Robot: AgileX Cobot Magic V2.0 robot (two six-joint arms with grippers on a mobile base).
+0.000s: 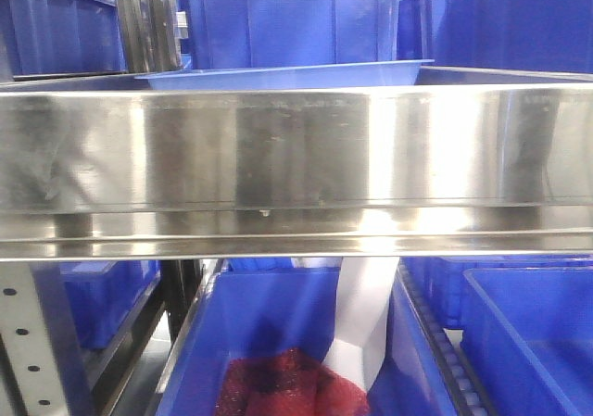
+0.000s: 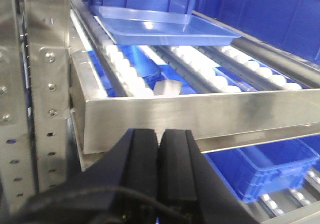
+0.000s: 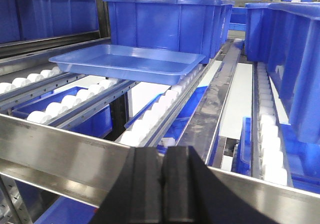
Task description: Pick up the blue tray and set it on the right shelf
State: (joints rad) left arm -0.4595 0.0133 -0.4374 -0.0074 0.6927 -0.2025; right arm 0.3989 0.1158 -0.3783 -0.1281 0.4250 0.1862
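Front view close against shelf rail (image 1: 296,157), wrist views behind it (sharing blue tray (image 3: 125,62))

Left gripper (image 2: 159,149) jaws pressed together, empty; right gripper (image 3: 163,176) likewise closed, empty.

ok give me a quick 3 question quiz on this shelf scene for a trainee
1. True or false: the blue tray rests on the roller tracks of the steel shelf.
2. Which claw is shut? A) left only B) right only C) both
3. What stands directly behind the tray?

Key:
1. true
2. C: the left claw and right claw are both shut and empty.
3. a deep blue bin
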